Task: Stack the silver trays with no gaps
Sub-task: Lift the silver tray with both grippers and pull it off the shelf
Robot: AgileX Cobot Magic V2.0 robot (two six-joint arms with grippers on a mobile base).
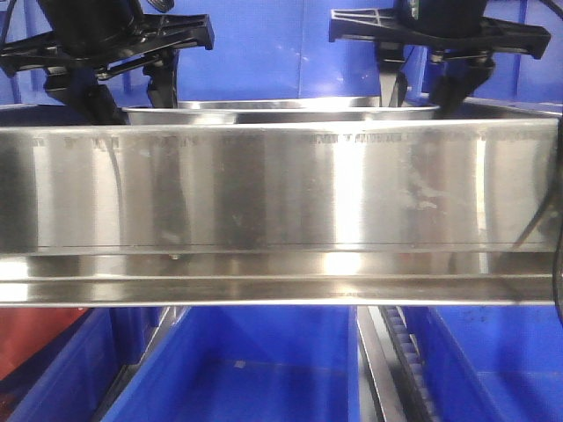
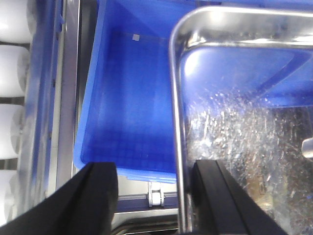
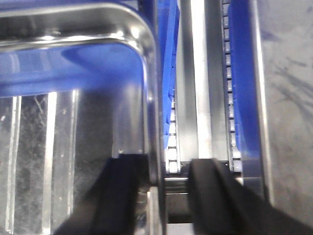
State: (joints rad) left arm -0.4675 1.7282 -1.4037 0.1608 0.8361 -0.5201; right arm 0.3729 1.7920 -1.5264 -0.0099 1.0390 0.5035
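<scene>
Left end effector [image 2: 155, 171] and right end effector [image 3: 166, 165], both open, straddle opposite rims of the silver tray [image 2: 177, 98].

Behind the shelf rail [image 1: 264, 193]: silver tray [image 1: 280, 110], left gripper [image 2: 154, 169] straddling its left rim, right gripper [image 3: 164, 164] its right rim. Below the rail: bins [image 1: 246, 369].

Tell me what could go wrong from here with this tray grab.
1. The left gripper and right gripper are open and straddle the silver tray rims off-centre. Closing may shove the tray sideways or pinch only thin rim, which could slip.
2. An open blue bin lies below the tray's left end, so a tilted or dropped tray might slide in.
</scene>
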